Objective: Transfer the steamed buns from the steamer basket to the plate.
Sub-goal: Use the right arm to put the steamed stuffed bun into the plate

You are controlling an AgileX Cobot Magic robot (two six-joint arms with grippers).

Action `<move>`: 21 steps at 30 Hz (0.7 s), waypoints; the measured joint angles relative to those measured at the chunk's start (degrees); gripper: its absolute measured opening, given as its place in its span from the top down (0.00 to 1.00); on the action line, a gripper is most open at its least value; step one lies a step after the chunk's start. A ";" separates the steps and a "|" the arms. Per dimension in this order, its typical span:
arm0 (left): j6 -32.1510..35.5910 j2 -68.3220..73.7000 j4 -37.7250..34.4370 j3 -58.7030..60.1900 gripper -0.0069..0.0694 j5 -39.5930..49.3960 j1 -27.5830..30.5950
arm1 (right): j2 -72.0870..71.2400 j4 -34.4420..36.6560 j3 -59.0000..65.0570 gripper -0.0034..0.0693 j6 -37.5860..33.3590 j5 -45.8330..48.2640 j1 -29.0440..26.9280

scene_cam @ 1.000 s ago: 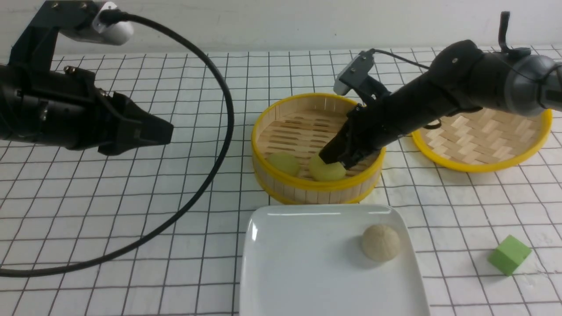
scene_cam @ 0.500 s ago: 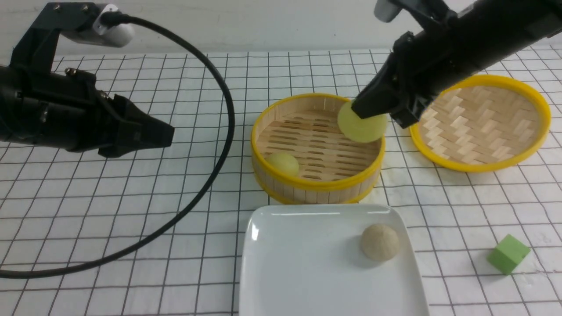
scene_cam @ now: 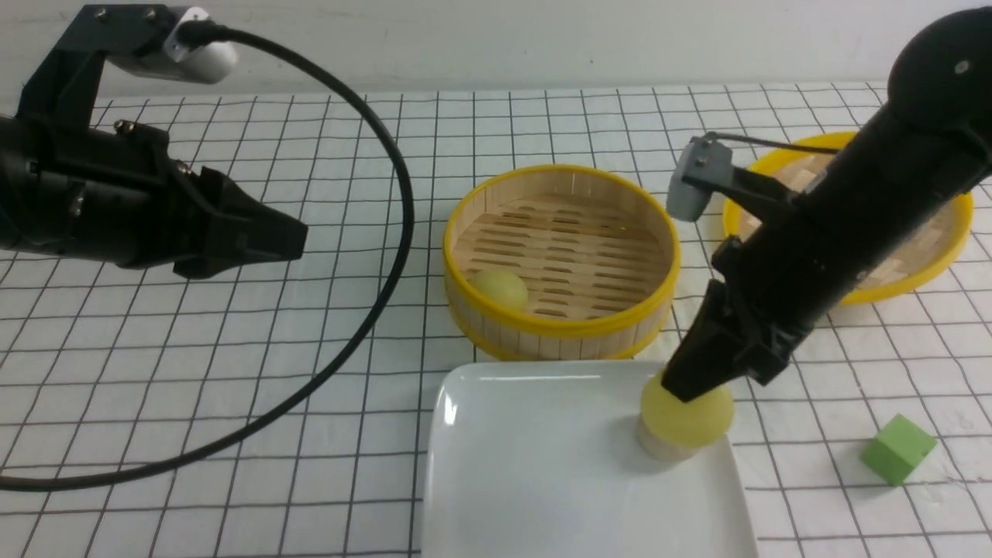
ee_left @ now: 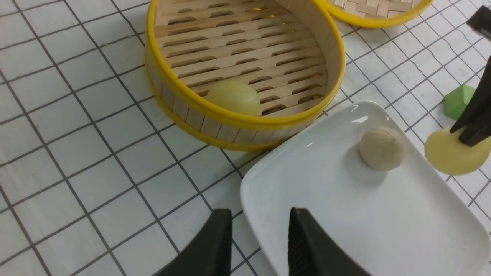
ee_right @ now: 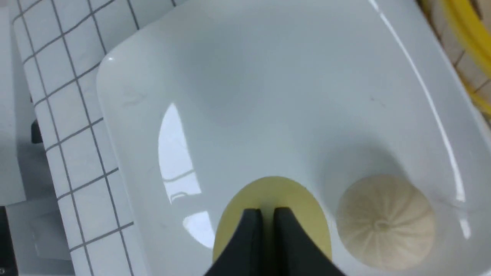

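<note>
- Right gripper [scene_cam: 686, 387]: clamped on pale yellow bun [scene_cam: 690, 422], over plate [scene_cam: 527, 465], beside pleated bun [ee_left: 382, 148].
- Left gripper [ee_left: 260, 216]: jaws apart, empty.
- Steamer basket [scene_cam: 558, 332]: one smooth bun [scene_cam: 500, 288] inside.

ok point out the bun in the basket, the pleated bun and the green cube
bun in the basket [scene_cam: 500, 289], front view, middle of its dome
pleated bun [ee_left: 382, 148], left wrist view, centre of its top
green cube [scene_cam: 897, 451], front view, its middle

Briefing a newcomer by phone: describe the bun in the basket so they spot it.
Find the round bamboo steamer basket behind the white plate. One bun sits inside, by its near-left wall. It is smooth, pale yellow, unlike the pleated beige bun on the plate.
</note>
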 joint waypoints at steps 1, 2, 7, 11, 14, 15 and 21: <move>0.00 0.00 0.00 0.00 0.59 0.00 0.00 | 0.00 0.31 0.00 0.92 -0.28 -0.26 0.00; 0.00 0.00 0.00 0.00 0.59 0.00 0.00 | 0.00 2.37 0.73 0.92 -1.89 -1.21 0.00; 0.00 0.00 0.00 0.00 0.59 0.20 0.00 | 0.65 6.65 1.07 0.92 -5.79 -3.99 0.00; 0.00 0.00 0.00 0.00 0.59 0.33 0.00 | 3.86 7.05 1.11 0.92 -7.01 -6.65 0.00; 0.00 0.00 0.00 0.00 0.59 0.39 0.00 | 6.99 7.46 1.13 0.92 -8.29 -7.93 0.00; 0.00 0.00 0.00 0.00 0.59 0.39 0.00 | 8.10 7.93 1.13 0.92 -9.13 -8.07 0.00; 0.00 0.00 0.00 0.00 0.59 0.44 0.00 | 12.77 12.16 1.13 0.92 -13.04 -8.90 0.00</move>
